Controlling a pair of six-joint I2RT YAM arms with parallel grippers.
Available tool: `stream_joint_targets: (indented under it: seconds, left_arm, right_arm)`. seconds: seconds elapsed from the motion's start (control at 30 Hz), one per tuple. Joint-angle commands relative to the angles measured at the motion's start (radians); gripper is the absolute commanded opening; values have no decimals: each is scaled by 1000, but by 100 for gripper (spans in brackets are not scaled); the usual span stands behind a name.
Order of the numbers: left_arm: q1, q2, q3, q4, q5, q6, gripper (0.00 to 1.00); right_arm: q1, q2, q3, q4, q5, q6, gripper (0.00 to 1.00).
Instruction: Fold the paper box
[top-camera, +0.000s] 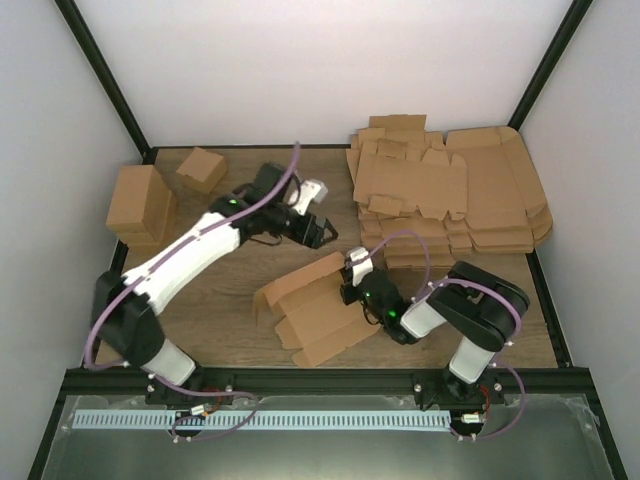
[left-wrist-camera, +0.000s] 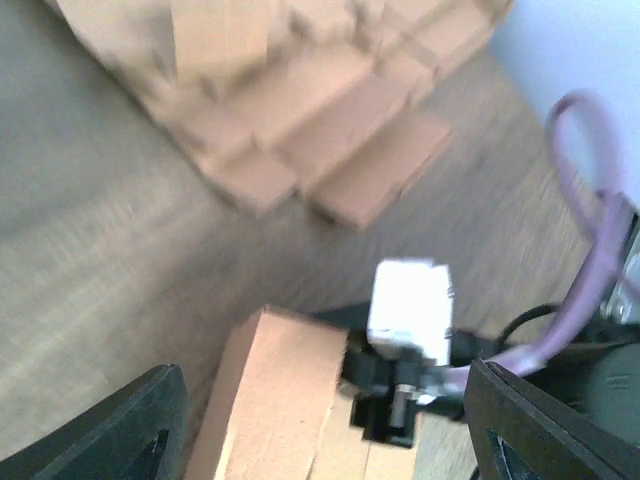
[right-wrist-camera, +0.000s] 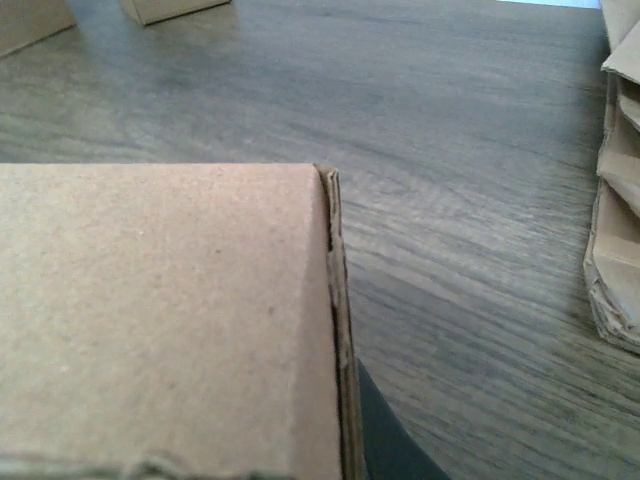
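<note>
Left claw (top-camera: 322, 236) hangs with its two dark fingers spread wide and nothing between them, above the bare wood just beyond the paper box (top-camera: 315, 310) and apart from it. Right claw (top-camera: 351, 290) is pinched closed on the box's right end, where the right wrist view shows a doubled cardboard edge running straight down the middle of the picture with one dark finger (right-wrist-camera: 385, 440) under it. The box sits half folded at the near middle of the table (top-camera: 230, 300), between the two arms: its far long panel stands tilted up, while its near panels and flaps lie flat, reaching toward the table's near edge. Open wood lies left of the box and behind it up to the back wall. To the right, a ragged stack of flat cardboard blanks (top-camera: 450, 195) fills the far right corner, its near edge close to the right arm. Two folded brown boxes (top-camera: 140, 205) stand at the far left, well apart from the work. The left wrist view is blurred.
</note>
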Motion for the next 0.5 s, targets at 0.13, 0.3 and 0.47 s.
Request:
stream_joint_targets:
  seconds: [0.13,0.3,0.47]
  left_arm:
    - [5,-361,59,-59,-236,-98,91]
    - [5,-575,-51,-24,-255,-259,100]
    - [4,-743,-131,-6,-255,-483,100]
  right_arm:
    - [9,-187,135,-465,232,411,1]
    - [-23,-308,277,-908,265,784,1]
    - [-37,-333,453,-1217,301,1038,1]
